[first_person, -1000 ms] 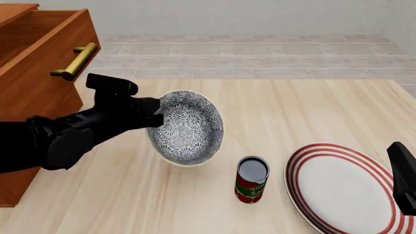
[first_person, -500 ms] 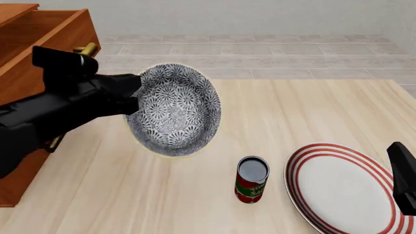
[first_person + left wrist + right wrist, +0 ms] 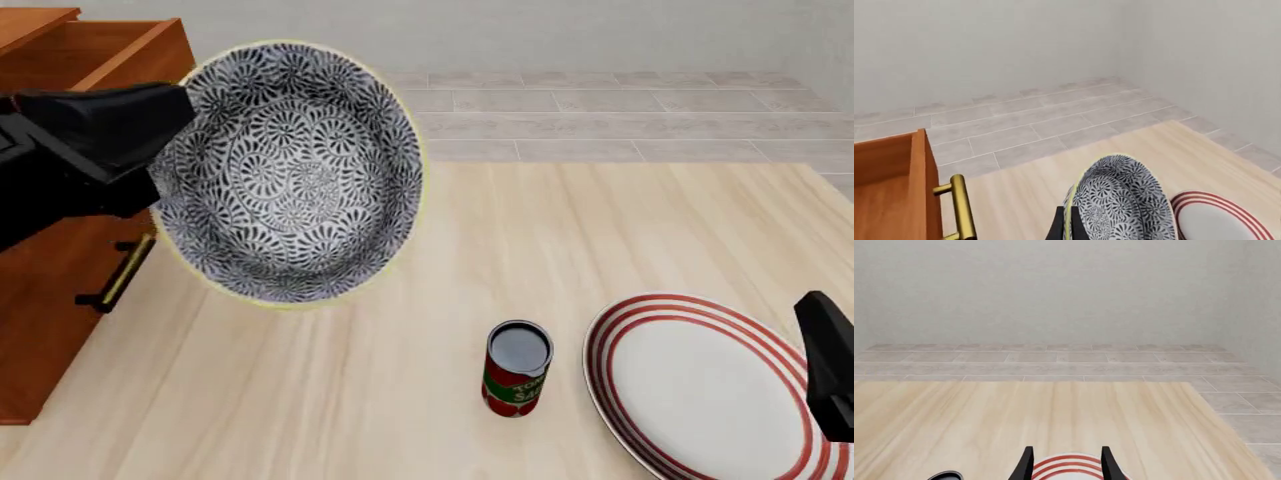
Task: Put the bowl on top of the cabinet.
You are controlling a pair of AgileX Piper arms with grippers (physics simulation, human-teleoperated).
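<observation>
Bowl aloft beside cabinet, left of can.

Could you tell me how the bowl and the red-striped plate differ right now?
The bowl is deep with a dark floral pattern; the plate is wide, flat and white with red rings. The bowl is held tilted in the air by the left claw, its inside facing the front camera; the plate lies flat on the table, ungripped. Both are round.
</observation>
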